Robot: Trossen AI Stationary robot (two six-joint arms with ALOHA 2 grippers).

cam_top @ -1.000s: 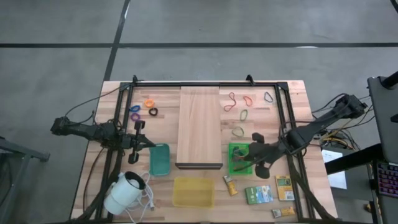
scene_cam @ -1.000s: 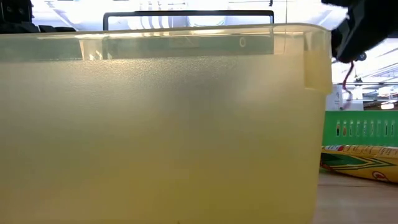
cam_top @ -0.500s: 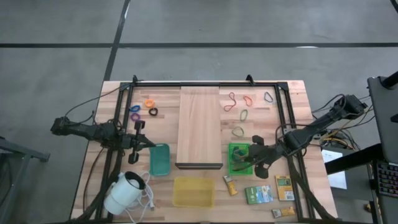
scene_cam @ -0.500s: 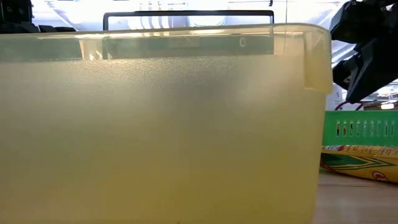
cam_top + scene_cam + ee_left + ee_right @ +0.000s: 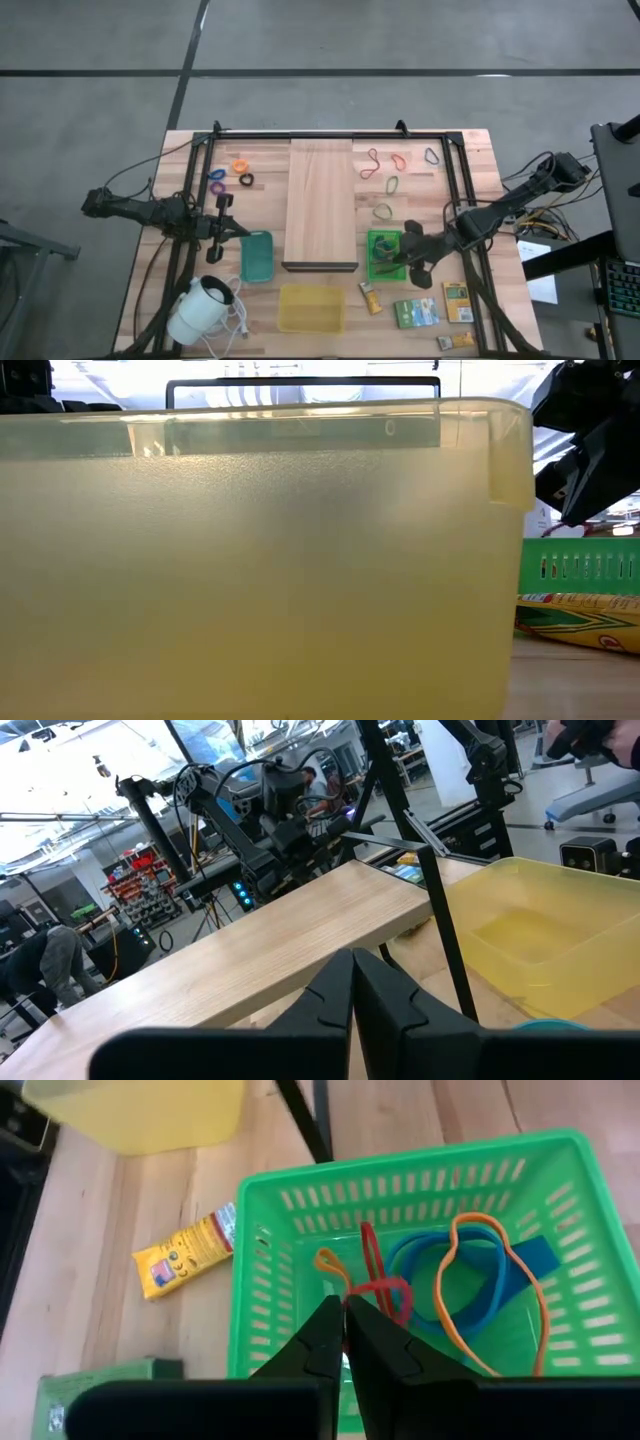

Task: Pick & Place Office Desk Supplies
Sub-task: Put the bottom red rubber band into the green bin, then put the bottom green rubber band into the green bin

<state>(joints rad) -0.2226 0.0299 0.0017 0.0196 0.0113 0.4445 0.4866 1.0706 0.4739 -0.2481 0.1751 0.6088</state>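
Observation:
In the right wrist view, a green slotted basket (image 5: 260, 1280) holds blue (image 5: 440, 1270), orange (image 5: 490, 1280) and red (image 5: 372, 1260) rubber bands. My right gripper (image 5: 345, 1308) slants down into it, shut on the red band; from above it shows over the basket (image 5: 380, 243). More bands (image 5: 393, 184) lie loose on the far right of the table. Small rings (image 5: 239, 166) lie at the far left. Packets (image 5: 416, 313) lie near the front right. My left gripper (image 5: 352, 965) hangs level and shut, holding nothing, beside a teal tray (image 5: 257, 255). My right gripper pinches the red band's near end (image 5: 368, 1294) between its two fingertips, coming from above at a slant. The rest of the band hangs from them at about the basket's rim.
A long pale board (image 5: 321, 205) lies down the table's middle. A yellow bin (image 5: 312, 307) stands at the front and fills the low view (image 5: 260, 560). A white corded device (image 5: 205, 310) sits front left. A yellow packet (image 5: 185, 1255) lies beside the basket. A black frame (image 5: 330, 135) rims the table.
My right gripper has sunk toward the green basket and is still moving slowly. My left arm has not moved.

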